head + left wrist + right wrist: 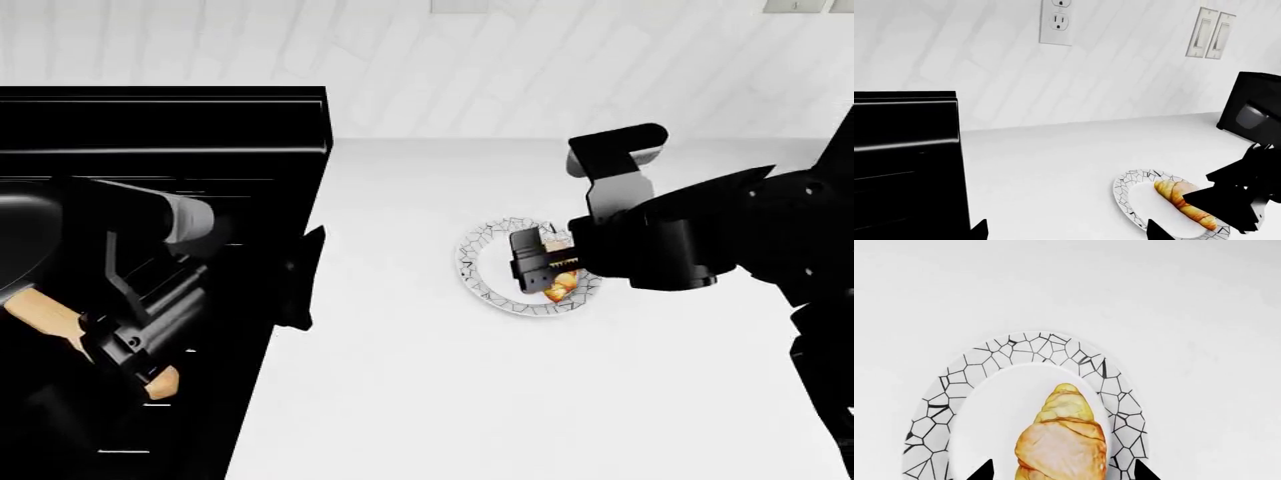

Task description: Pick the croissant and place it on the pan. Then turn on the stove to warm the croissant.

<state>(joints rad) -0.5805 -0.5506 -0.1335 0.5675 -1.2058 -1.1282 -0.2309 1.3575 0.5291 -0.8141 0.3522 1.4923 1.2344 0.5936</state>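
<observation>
Left wrist view: the croissant [1185,204] lies on a white plate [1126,186] with a black crackle rim, on the white counter [1054,165]. The right gripper [1227,200] hangs just over the croissant's near end, a black mass covering part of the plate. The stove [904,160] fills one side, its glossy black side flush against the counter's edge. A dark appliance [1251,110] stands at the counter's back edge by the wall. On the wall are an outlet [1057,21] and a double switch [1211,34]. Two black fingertips [979,231] of the left gripper show at the frame's edge, set wide apart with nothing between them.

Head view: the plate [483,262] sits near the middle of the counter [400,400], well apart from the stove [160,130]. The right gripper [545,268] is down over the plate, and a bit of croissant [563,288] shows beneath it. The left gripper [296,280] hovers over the stove's edge beside the counter, spread open. A light wooden pan handle [47,315] shows on the stove behind the left arm; the pan itself is lost in the black.

Right wrist view: the croissant [1062,442] lies in the plate's [1021,347] plain centre, one tip pointing away. The two right fingertips [982,471] stand either side of it, wide, not touching it.
</observation>
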